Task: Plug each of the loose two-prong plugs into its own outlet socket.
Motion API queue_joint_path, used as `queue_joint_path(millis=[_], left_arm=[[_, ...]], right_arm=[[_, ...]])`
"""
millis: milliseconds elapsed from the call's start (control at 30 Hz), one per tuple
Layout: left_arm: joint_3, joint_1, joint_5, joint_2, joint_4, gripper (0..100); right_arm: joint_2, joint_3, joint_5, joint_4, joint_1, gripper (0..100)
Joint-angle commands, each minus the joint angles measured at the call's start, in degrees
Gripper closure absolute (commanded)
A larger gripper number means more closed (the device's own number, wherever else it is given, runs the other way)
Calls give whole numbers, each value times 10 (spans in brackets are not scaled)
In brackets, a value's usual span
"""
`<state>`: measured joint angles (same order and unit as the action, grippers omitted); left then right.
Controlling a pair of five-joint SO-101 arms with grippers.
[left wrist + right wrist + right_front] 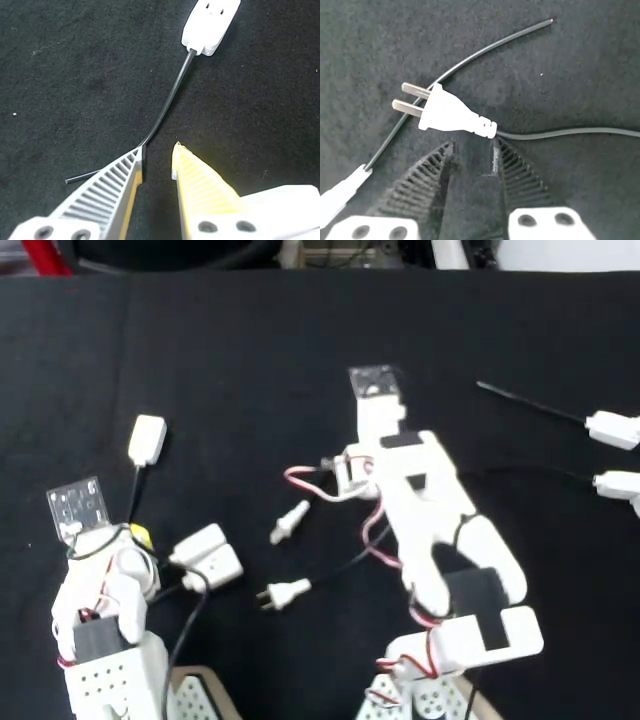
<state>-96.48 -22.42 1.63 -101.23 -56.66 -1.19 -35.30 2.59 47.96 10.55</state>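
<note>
Two loose white two-prong plugs (pixel 290 522) (pixel 283 593) lie on the black table between the arms. A white outlet socket (pixel 147 438) lies ahead of the left arm, and its black cord (pixel 170 100) runs back to my left gripper (pixel 159 148). That gripper is open, and the cord ends beside its grey finger (pixel 120 175). My right gripper (pixel 471 145) is open just short of a plug (pixel 447 114), with nothing between its dark fingers. The plug's prongs point sideways, and its cord (pixel 570 133) trails off the other way.
Two more white socket blocks (pixel 205 555) lie beside the left arm. Two white pieces (pixel 612 428) (pixel 618 483) with thin black wires sit at the right edge. A thin loose wire (pixel 485 50) runs behind the plug to a white piece (pixel 340 192).
</note>
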Motion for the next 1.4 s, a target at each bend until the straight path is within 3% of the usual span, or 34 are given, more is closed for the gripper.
queue_joint_path(millis=[0,233,367,467,700,867,1100,1267,1367], left_arm=[[-11,2,3,-3,-2,887],[-11,2,3,-3,-2,887],[-11,2,3,-3,-2,887],[-11,2,3,-3,-2,887],[-11,2,3,-3,-1,887],[-11,2,3,-3,-1,887],[-11,2,3,-3,-1,887],[-11,1,3,-3,-1,887],[-11,1,3,-3,-1,887]], right_arm=[[26,33,39,55,-7,885],[21,167,280,214,-48,885],[19,167,417,204,-43,882],[4,142,476,151,-20,882],[-76,102,560,21,21,882],[-116,109,602,7,18,882],[-139,118,609,8,38,872],[-151,119,609,-7,62,765],[-158,119,609,-31,60,791]])
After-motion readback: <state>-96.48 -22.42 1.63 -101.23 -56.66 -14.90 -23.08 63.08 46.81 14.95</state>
